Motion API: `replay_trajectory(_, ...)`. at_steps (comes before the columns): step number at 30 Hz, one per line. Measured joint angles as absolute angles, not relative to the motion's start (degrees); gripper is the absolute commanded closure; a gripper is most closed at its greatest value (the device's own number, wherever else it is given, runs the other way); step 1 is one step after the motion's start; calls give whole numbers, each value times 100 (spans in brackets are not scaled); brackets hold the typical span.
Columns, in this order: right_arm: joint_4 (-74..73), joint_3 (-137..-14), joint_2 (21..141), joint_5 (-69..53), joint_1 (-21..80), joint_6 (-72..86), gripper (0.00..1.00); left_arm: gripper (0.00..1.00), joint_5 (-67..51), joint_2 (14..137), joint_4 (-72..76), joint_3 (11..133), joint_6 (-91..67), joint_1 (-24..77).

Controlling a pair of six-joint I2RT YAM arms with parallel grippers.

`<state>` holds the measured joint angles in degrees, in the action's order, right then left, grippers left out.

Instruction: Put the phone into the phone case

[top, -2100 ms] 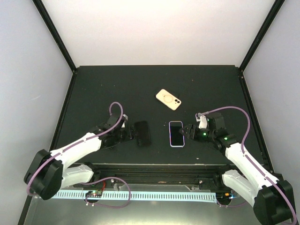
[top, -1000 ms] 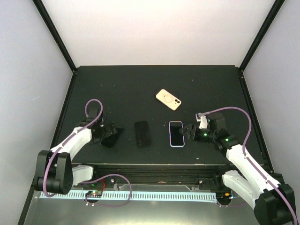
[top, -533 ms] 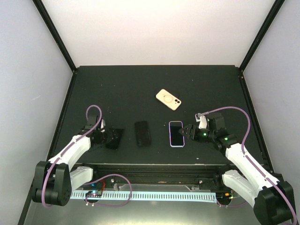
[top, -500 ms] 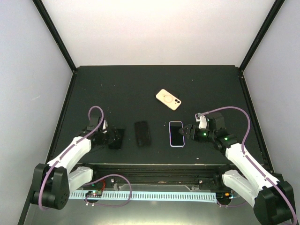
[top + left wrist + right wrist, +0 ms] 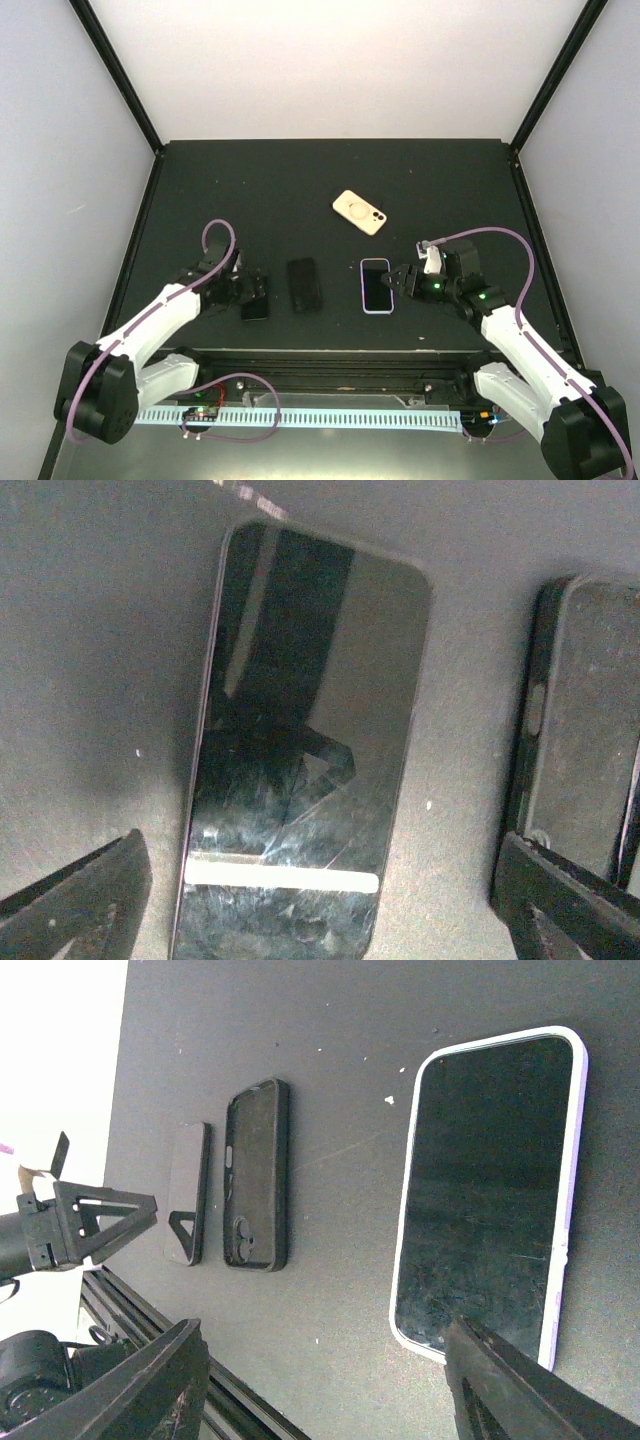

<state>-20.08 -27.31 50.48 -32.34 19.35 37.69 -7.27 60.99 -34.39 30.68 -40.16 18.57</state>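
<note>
A bare black phone (image 5: 300,780) lies screen up on the black mat, also in the right wrist view (image 5: 188,1192). The empty black phone case (image 5: 304,285) lies inside up just to its right, seen too in the left wrist view (image 5: 580,750) and the right wrist view (image 5: 257,1175). My left gripper (image 5: 255,292) hovers over the phone, open and empty (image 5: 320,920); the phone lies between its fingers (image 5: 80,900). My right gripper (image 5: 393,282) is open and empty (image 5: 340,1390), beside a phone in a lilac case (image 5: 375,285).
The lilac-cased phone (image 5: 490,1190) lies screen up right of the black case. A beige phone case (image 5: 359,211) with a ring on its back lies farther back. The table's near edge rail (image 5: 150,1330) runs close in front of the phones.
My left gripper pulled away from the black case to the left, then came back right and now sits over the black phone. The right arm and the lilac-cased phone have not moved; the black phone has moved slightly to the right.
</note>
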Motion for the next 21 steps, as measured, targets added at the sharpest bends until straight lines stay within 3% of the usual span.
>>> replay_trajectory(8, -1968, -2731, 5015, -3232, 1953, 3785, 34, 1, -25, 7157, -3815, 4038, -3741, 2272)
replay_trajectory(21, -1970, -2731, 4991, -3229, 1962, 3780, 34, 5, 154, 8283, -3804, 4187, -3332, 2335)
